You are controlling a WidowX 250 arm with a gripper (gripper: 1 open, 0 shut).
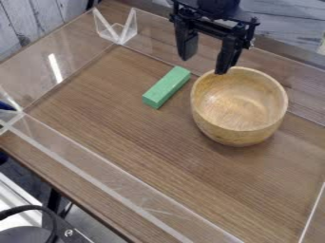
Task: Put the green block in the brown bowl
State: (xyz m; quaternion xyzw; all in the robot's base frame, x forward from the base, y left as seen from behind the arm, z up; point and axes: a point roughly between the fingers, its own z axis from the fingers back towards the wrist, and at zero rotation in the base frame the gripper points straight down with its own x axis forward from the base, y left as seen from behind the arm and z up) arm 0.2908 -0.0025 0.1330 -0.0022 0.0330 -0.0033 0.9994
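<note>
One camera view shows a single arm over a wood-grain table (152,161) walled with clear panels. Taking the brown bowl (238,106) as landmark: the green block (166,86) lies flat on the table just beside the bowl's left rim, apart from it, its long axis running diagonally away from the viewer. The black gripper (206,55) hangs above and behind the bowl's far-left rim, pointing down, its fingers spread wide and holding nothing. A clear angled bracket (116,27) stands well behind and to the left of the bowl.

The step in hand appears to be the approach to the block. To do it well, the fingers should probably shift left of the bowl, centre over the block's middle, turn to straddle its narrow width, and descend clear of the bowl's rim before closing.

Upper parts of the arm are cut off by the picture's top edge. Block height and the exact gap between block and bowl are hard to judge.
</note>
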